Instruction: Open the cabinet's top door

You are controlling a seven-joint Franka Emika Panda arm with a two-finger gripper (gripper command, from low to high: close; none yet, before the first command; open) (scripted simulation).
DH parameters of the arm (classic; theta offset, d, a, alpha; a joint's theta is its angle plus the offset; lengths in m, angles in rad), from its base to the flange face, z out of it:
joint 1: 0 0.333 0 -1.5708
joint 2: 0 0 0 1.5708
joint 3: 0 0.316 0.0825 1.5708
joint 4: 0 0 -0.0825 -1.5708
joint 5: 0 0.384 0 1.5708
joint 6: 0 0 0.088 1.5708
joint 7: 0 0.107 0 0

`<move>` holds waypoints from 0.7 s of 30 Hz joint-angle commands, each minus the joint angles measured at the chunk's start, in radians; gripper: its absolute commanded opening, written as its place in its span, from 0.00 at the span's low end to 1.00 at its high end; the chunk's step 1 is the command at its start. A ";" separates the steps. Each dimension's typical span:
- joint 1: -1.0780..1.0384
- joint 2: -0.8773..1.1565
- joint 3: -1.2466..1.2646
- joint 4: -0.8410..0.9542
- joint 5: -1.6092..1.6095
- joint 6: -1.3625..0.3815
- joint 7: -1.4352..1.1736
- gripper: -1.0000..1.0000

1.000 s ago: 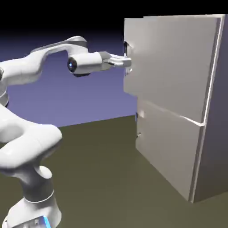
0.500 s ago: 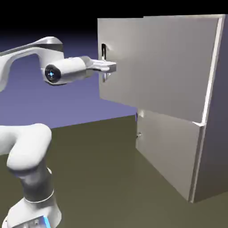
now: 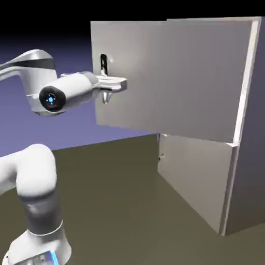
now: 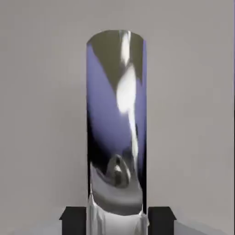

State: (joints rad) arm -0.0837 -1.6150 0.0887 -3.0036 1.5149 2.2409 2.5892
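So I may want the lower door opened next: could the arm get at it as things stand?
Probably not right away: the pincer is shut on the top door's handle. The lower door itself stands unblocked.

A mirror-bright, chrome-like metal finish is shown by the handle (image 4: 117,124) held between the claw's (image 3: 107,91) dark matt fingertips (image 4: 160,220). Behind it, the top door (image 3: 171,77) is seen as smooth, matt light grey. The arm (image 3: 31,171) is rendered in glossy white plastic.

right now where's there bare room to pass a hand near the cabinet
Free: the bare floor between the robot's base and the lower door, under the swung-out top door. Crowded: at the handle, where the gripper is clamped on it.
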 commanded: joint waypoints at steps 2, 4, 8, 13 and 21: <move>-0.054 -0.042 -0.051 -0.014 -0.037 -0.086 0.022 0.00; -0.126 -0.078 -0.057 -0.023 -0.026 -0.166 0.043 0.00; -0.271 -0.131 -0.024 -0.033 0.042 -0.298 0.075 0.00; -0.452 -0.174 0.042 -0.038 0.151 -0.449 0.103 0.00; -0.742 -0.185 0.127 -0.033 0.305 -0.703 0.106 0.00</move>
State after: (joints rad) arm -0.8260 -1.7628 0.2137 -3.0350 1.8194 1.5393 2.6956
